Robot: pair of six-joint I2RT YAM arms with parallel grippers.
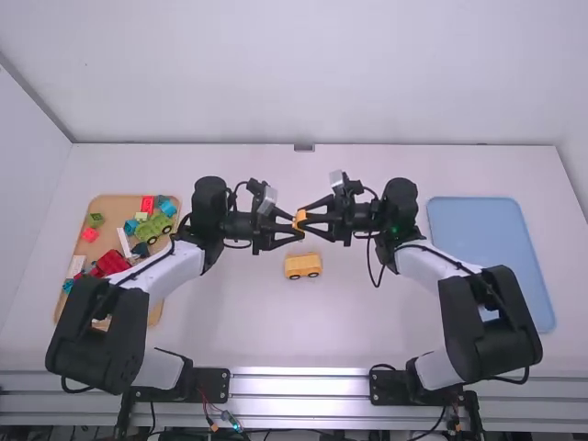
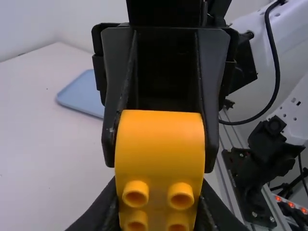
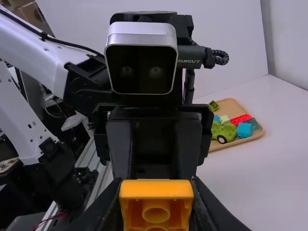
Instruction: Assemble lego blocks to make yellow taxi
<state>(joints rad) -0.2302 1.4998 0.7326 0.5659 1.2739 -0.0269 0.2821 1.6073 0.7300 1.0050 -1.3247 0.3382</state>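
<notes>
Between the table's [image 1: 220,303] side edges, left gripper [image 1: 297,227] and right gripper [image 1: 304,217] clamp the block [image 1: 299,218], parted its width: studs [image 2: 181,196] in left wrist view, hollow underside [image 3: 156,212] in right; car [image 1: 302,265] nearer front edge, left arm [image 1: 175,268] over tray [image 1: 118,198]

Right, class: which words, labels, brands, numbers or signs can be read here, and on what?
White lettering on the black cable plug beside the left arm's camera: a brand-like mark, left unquoted.
Held yellow block: none seen.
Wheeled yellow block: too small here to tell.
</notes>
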